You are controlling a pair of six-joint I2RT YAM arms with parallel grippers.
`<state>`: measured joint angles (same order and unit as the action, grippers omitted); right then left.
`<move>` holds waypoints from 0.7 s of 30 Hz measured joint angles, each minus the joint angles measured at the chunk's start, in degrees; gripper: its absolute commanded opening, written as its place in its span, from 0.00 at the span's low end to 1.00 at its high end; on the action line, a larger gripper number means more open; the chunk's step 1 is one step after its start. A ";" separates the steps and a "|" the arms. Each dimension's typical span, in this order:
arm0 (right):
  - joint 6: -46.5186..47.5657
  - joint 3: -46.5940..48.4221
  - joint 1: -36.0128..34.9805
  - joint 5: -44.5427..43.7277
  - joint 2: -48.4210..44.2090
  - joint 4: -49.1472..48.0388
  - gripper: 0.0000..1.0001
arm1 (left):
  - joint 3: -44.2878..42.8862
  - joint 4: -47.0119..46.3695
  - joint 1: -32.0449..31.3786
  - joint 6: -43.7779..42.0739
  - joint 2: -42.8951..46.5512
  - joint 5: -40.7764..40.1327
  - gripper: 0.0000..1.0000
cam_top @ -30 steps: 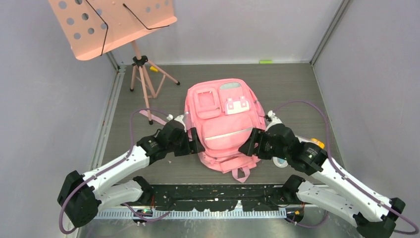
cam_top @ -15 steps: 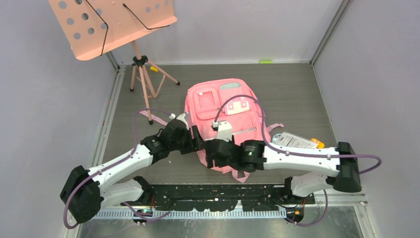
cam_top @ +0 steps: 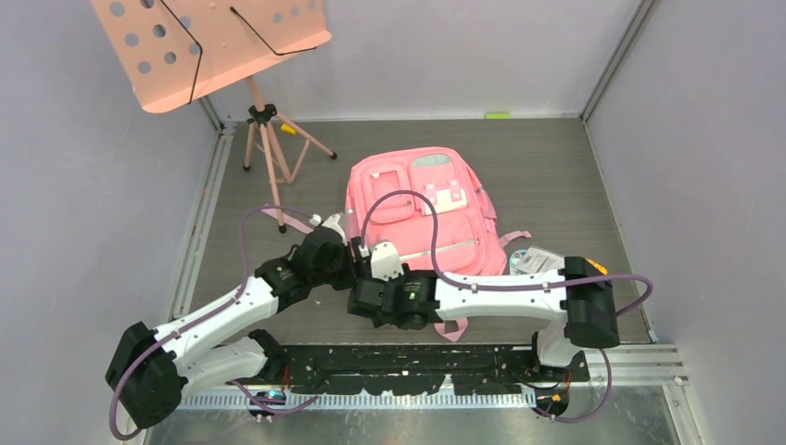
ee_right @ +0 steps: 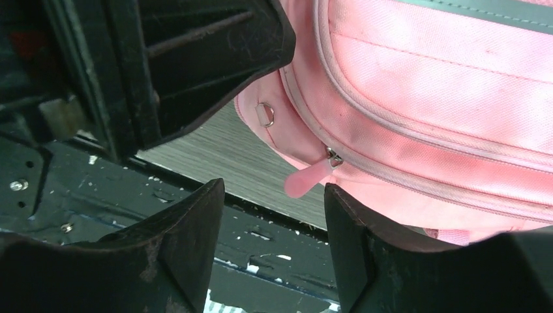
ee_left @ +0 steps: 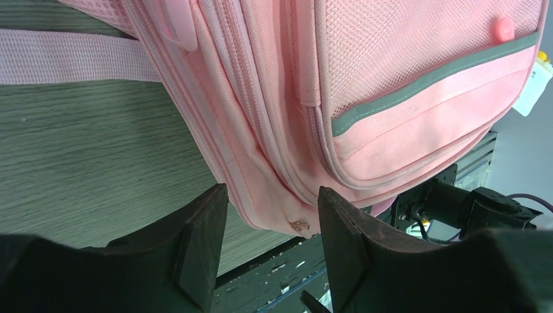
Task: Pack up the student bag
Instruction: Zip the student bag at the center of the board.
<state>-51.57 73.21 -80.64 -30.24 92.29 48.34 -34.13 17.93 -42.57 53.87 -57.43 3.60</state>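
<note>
The student bag (cam_top: 422, 213) is a large pink backpack lying flat, front pockets up, mid-table. My left gripper (cam_top: 360, 262) is at its near-left corner. In the left wrist view this gripper (ee_left: 272, 199) is open, its fingers either side of the corner and its small metal ring (ee_left: 300, 225), not pressing the fabric (ee_left: 404, 98). My right arm reaches across the bag's near edge, with the right gripper (cam_top: 358, 298) by the same corner. In the right wrist view it (ee_right: 274, 189) is open and holds nothing. A pink zipper pull (ee_right: 301, 182) hangs just above its fingertips.
A salmon-pink music stand (cam_top: 209, 46) on a tripod (cam_top: 269, 139) stands at the far left. A white printed packet (cam_top: 538, 261) and a yellow object (cam_top: 593, 267) lie right of the bag. A black rail (cam_top: 417, 357) runs along the near edge. Grey walls close in on three sides.
The right arm has swung from the bag's right side across its near edge to the left corner, uncovering the packet. The left gripper's fingers have come closer together in place.
</note>
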 measured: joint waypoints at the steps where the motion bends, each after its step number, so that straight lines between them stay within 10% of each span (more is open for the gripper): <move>1: -0.02 0.61 -0.04 -0.26 0.92 0.81 0.61 | 0.00 0.20 0.00 -0.09 0.15 -0.04 0.56; 21: -1.57 6.64 -0.15 -8.74 8.61 12.00 0.22 | 1.03 -0.24 0.00 -0.24 -2.45 0.57 0.30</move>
<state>-53.15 79.85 -80.79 -38.98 100.90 60.34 -33.10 17.69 -42.57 53.63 -59.88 4.16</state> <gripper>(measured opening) 0.259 0.338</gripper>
